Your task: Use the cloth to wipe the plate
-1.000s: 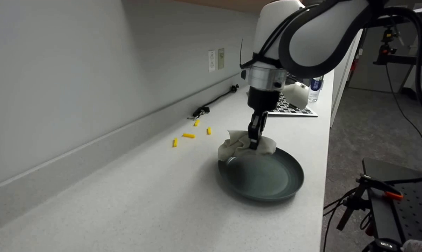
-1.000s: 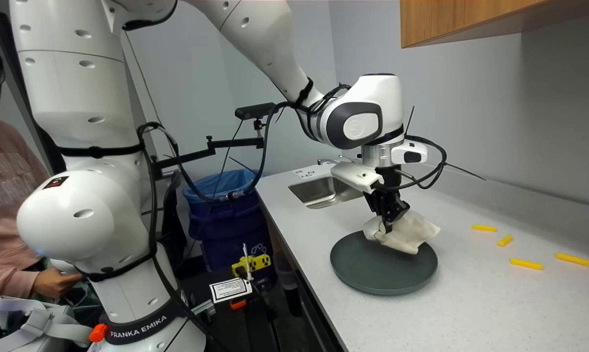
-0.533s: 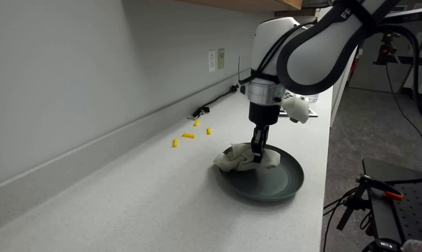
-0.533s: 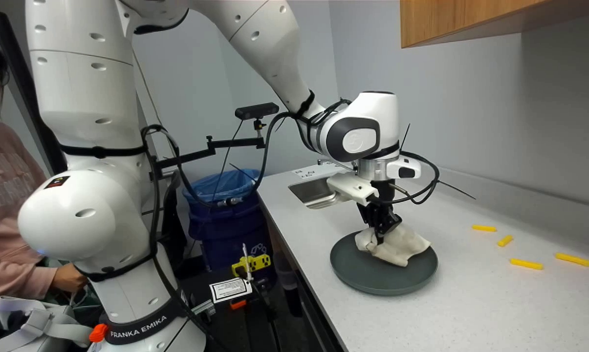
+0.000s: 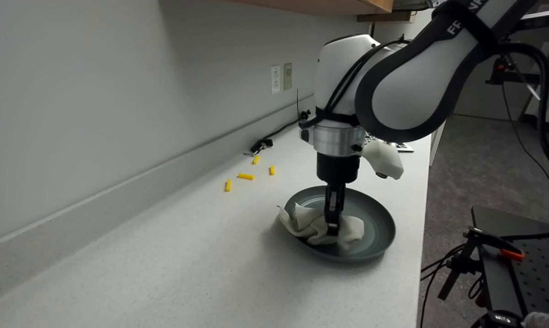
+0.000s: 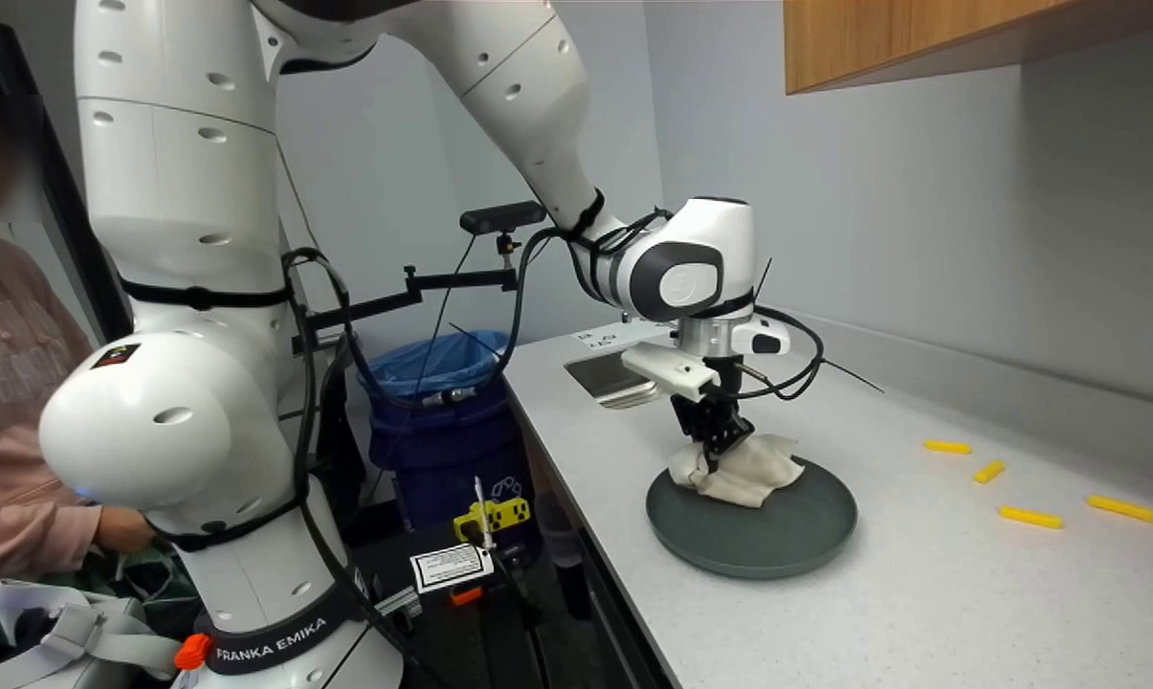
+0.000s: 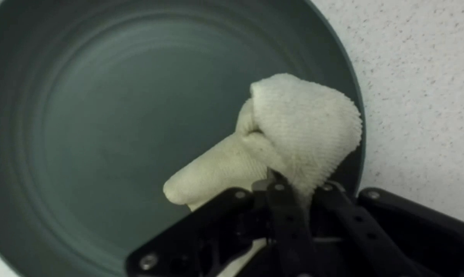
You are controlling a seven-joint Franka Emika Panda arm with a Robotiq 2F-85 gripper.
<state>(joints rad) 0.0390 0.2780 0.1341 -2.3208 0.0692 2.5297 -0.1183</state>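
Cloth [image 7: 307, 119], cream and crumpled: we find it on the plate [image 5: 377, 221], bunched off-centre. In the wrist view the long axis of its visible part runs diagonally; the broad, rounded end points upper right and comes up to the rim, while a narrower folded end points lower left across the plate's floor. In an exterior view the gripper [image 5: 332, 228] points straight down, and there the cloth's long axis runs roughly left to right, one corner turned up and left at the rim. We cannot tell whether that corner touches the rim. The gripper is clamped on the cloth, with folds bulging on both sides of it.

The plate, dark grey-green, lies flat on the counter [image 6: 920, 593]. Well apart from it, toward the wall [image 5: 96, 114], we count four yellow pieces [image 6: 1031, 517] in both exterior views. We also note a sink [image 6: 612, 383] set into the counter.
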